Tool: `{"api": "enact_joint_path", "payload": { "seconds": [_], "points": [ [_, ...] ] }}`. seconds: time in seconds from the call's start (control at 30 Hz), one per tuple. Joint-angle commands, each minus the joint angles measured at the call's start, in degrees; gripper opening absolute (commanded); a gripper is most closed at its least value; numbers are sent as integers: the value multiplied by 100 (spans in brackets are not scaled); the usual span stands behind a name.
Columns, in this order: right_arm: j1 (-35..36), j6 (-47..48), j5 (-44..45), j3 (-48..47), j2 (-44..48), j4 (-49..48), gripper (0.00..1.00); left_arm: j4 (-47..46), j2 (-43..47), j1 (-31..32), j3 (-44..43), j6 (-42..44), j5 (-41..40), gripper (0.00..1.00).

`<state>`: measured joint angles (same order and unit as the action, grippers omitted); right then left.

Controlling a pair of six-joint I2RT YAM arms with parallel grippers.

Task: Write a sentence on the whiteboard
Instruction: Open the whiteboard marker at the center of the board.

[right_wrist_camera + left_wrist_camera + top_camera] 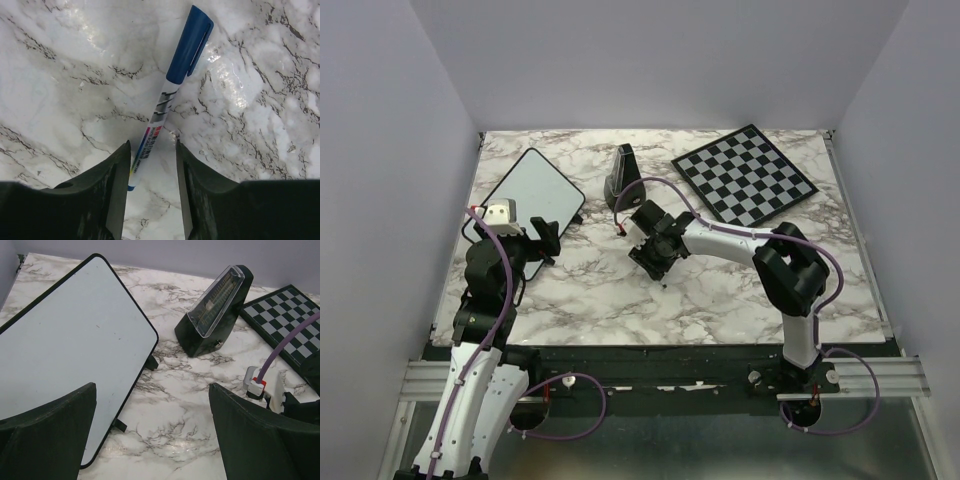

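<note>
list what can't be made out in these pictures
- Right wrist view: print on the marker is too small to read; whether the right gripper touches it is unclear.
- Top view: the marker is hidden under the right gripper.
- Left wrist view: the whiteboard has its near part covered by the fingers of the left gripper; the chessboard is cut off by the right edge.
</note>
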<state>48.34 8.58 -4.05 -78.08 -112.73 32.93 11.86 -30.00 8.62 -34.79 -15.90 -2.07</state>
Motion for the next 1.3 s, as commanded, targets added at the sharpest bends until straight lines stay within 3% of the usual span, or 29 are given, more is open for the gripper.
{"api": "enact_joint_path", "payload": {
  "seconds": [0.0, 0.17, 0.3, 0.57, 0.73, 0.8, 0.83, 0.87, 0.93, 0.97, 1.0, 1.03, 1.1, 1.27],
  "points": [
    [35, 21, 370, -93, -127, 144, 41, -78, 47, -45, 24, -27, 92, 99],
    [0, 214, 572, 284, -13, 91, 20, -219, 47, -36, 86, 52, 680, 99],
    [-131, 582, 467, 583, 250, -6, 8, -665, 21, -45, 200, 114, 2003, 98],
    [-755, 1620, -965, 1401, 1787, -67, 7, -1677, -567, 60, 420, -492, 4221, 96],
    [-887, 2542, -1755, 1735, 2684, 47, 6, -2450, -1700, 280, 376, -1432, 5162, 96],
    [-887, 2884, -1949, 1840, 3045, 152, 6, -2225, -2176, 586, 140, -1320, 5444, 96],
    [-879, 2982, -2028, 1893, 3142, 161, 6, -2014, -2290, 727, 17, -1084, 5558, 99],
    [-887, 3087, -2020, 1937, 3230, 170, 6, -1690, -2369, 911, -280, -168, 5637, 99],
    [-887, 3369, -1951, 2051, 3476, 231, 6, -364, -2362, 1515, -581, 1091, 5105, 99],
    [-887, 3457, -1950, 2104, 3573, 249, 6, 15, -2283, 1720, -713, 2612, 4798, 99],
    [-887, 3605, -1994, 2217, 3756, 284, 6, 462, -2074, 1870, -723, 3201, 4560, 99],
    [-887, 3677, -2151, 2271, 3854, 293, 6, 519, -1950, 2150, -662, 3703, 4044, 99],
    [-887, 3869, -2476, 2298, 3951, 485, 6, 668, -1721, 2301, -503, 4651, 3828, 99],
    [-835, 3950, -2916, 2157, 3943, 715, 6, 696, -1948, 3028, -582, 5114, 3539, 98]
  ]
}}
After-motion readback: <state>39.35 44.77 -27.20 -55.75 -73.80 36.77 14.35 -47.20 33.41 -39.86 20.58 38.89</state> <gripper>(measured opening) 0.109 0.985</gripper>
